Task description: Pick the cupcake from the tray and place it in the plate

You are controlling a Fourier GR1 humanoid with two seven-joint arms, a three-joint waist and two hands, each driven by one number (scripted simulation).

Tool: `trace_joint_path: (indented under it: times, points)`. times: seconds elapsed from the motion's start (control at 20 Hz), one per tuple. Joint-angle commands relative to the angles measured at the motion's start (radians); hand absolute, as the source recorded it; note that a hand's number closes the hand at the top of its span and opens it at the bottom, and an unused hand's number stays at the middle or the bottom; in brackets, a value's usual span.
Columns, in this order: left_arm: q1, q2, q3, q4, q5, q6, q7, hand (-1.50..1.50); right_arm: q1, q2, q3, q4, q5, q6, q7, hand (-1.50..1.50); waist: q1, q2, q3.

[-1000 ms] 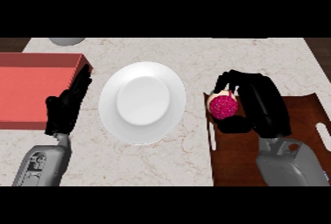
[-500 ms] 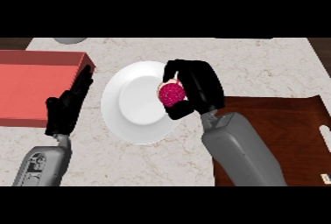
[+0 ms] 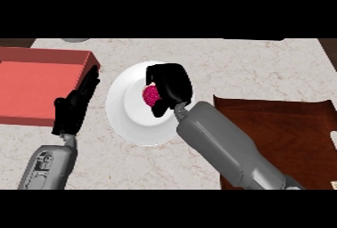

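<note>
Your right hand (image 3: pixel 172 84) is curled round the cupcake (image 3: pixel 150 94), fingers above and thumb below, black and glossy, hiding most of it. What shows of the cupcake is a small rounded magenta lump with a speckled top; you can't tell from here whether it touches the plate. It sits over the middle of the plate (image 3: pixel 128 120), well off the tray (image 3: pixel 289 133).

The plate is plain white, smooth, round with a shallow raised rim, looks taller than wide from this angle. The grey right forearm (image 3: pixel 223 147) crosses its lower right edge, matte, boxy, tapering to the wrist.

Your left hand (image 3: pixel 74 107) rests just left of the plate, fingers straight and together, pointing up along the side of the red box (image 3: pixel 36 84). It holds nothing. Its grey forearm (image 3: pixel 47 167) comes in from the lower edge.

The red box is a shallow open rectangular box, salmon inside floor, darker red side walls, at the left edge. The tray is dark brown, wood-grain look, rectangular with slightly upturned corners, at the right.

The counter (image 3: pixel 263 67) is pale beige stone with faint veining, matte. At the top edge there's a sliver of a grey round thing (image 3: pixel 76 40), too cut off to identify. Dark strip at the far right past the counter edge.
</note>
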Motion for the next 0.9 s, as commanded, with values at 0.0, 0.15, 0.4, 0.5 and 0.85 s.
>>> trace_joint_path:
  times: [0.0,0.15,0.4,0.5,0.85]
  points:
    - [-0.02,-0.013,-0.005,0.059,-0.012,0.003,-0.041,0.0,-0.028,0.002,0.075,0.165,-0.13,-0.127,0.026,1.5,0.026,0.01,0.0]
    - [-0.062,0.027,0.019,0.024,0.013,-0.033,0.016,0.0,-0.091,0.002,0.071,0.23,-0.255,-0.086,0.025,-1.5,0.034,0.009,0.001]
    - [-0.071,-0.037,-0.036,0.008,-0.023,0.008,0.047,0.0,-0.074,0.002,0.158,0.29,-0.403,-0.209,-0.056,-1.5,0.051,0.013,0.001]
    - [-0.067,-0.013,-0.012,0.016,-0.003,-0.016,0.019,0.0,-0.095,0.002,0.18,0.267,-0.469,-0.227,-0.03,-1.5,0.066,0.014,0.001]
    - [-0.033,-0.006,0.007,0.043,-0.008,-0.006,-0.028,0.0,-0.021,0.002,0.032,0.199,-0.655,-0.4,-0.293,-1.5,0.017,0.009,0.002]
